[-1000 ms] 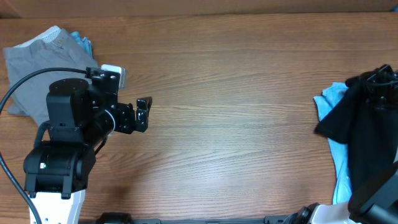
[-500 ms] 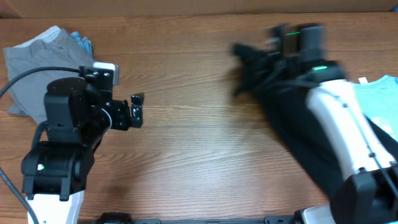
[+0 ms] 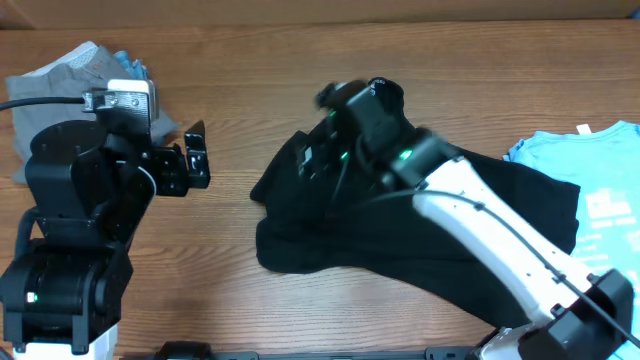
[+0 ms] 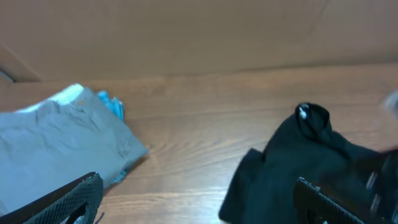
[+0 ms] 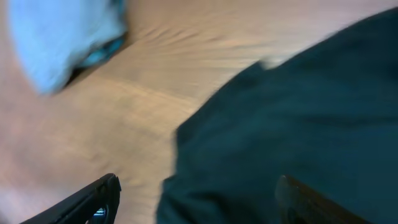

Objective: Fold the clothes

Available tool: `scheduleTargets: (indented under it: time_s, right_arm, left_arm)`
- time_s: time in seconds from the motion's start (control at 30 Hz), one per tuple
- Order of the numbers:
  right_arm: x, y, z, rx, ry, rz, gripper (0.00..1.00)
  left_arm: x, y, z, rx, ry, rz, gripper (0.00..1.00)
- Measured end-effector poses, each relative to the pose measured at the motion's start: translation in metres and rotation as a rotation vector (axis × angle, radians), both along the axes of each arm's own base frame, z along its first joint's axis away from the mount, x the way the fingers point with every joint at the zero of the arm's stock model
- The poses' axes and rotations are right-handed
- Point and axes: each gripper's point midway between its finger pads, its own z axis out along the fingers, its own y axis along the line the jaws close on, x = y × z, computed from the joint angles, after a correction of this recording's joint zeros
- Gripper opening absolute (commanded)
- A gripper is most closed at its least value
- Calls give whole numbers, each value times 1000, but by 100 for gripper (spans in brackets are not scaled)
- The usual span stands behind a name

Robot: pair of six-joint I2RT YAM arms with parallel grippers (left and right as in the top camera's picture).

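The clothes lie in three places. A black T-shirt [image 3: 330, 235] is crumpled across the table's middle, and it shows in the left wrist view [image 4: 292, 168] and the right wrist view [image 5: 298, 118]. My right gripper [image 3: 312, 150] hovers over its left end with jaws open [image 5: 199, 199], the cloth beneath them and not pinched. My left gripper [image 3: 195, 165] stands open [image 4: 199, 205] left of the shirt, holding nothing. A grey garment [image 3: 55, 85] lies at the back left. A light-blue printed tee [image 3: 605, 190] lies at the right edge.
A small blue piece of cloth [image 3: 132, 68] pokes out from behind the grey garment. Bare wooden table [image 3: 230, 280] runs between the left arm and the black shirt. A brown wall [image 4: 186, 37] borders the table's far edge.
My right arm swept left from the right edge, dragging the black shirt to the table's middle, then its jaws opened and released it. The left gripper drew back a little to the left.
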Motion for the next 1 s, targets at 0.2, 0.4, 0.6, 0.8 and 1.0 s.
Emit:
scheduleTargets:
  time_s: [0.2,0.4,0.6,0.8,1.0]
  right_arm:
    - [36,-72,55,-3,-88,-195,85]
    - [24,-116,130,75,-244,-281,87]
    - [-9,-131,170,121,-316,-292,90]
    - [-23,-137,163,115,-265,-310,90]
    - [-26,-139,156,101,-230,-318,91]
  left_arm:
    - [12,-18,-32,-46,134,-83,100]
    - [39,-55,-102,-130,399,-217,100]
    - [66,-78,-159,-214,571,-283,98]
    - [74,-108,-240,-255,811,-327,92]
    - [81,-133,-313,-211,938,-347,53]
